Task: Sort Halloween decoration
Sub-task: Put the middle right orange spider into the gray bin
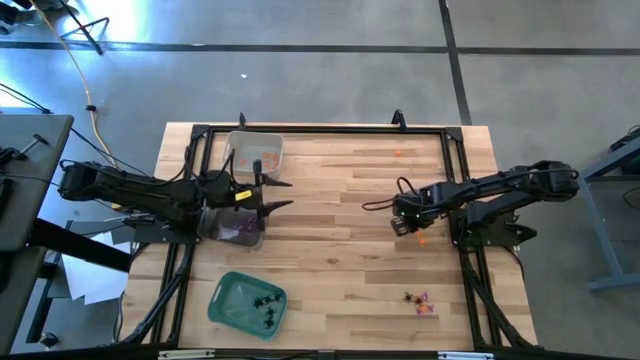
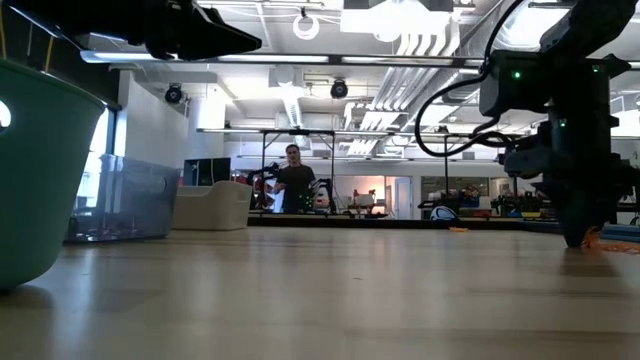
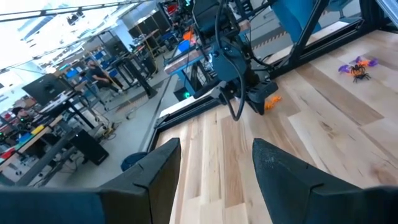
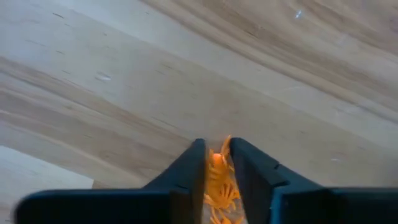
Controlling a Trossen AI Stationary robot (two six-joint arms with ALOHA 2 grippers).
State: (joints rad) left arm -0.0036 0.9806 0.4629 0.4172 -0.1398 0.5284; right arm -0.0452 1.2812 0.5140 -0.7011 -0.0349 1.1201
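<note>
Right wrist view: right pincer [image 4: 217, 163] pinches an orange trinket [image 4: 219, 180] down on the bench [image 4: 124, 93]. Left pincer [image 1: 282, 194] hangs part open over the trays.

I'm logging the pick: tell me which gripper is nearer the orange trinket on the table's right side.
Right. The right gripper is down on the orange trinket, jaws either side of it. The left gripper hangs across the table, by the clear trays.

Right arm reaches in from the right edge toward mid-frame in the high view, right gripper [image 4: 217, 163] pointed down, fingers nearly closed. Left arm sits at the left, stretched toward center, left gripper [image 1: 278, 194] hanging with fingers part open, nothing between them.
</note>
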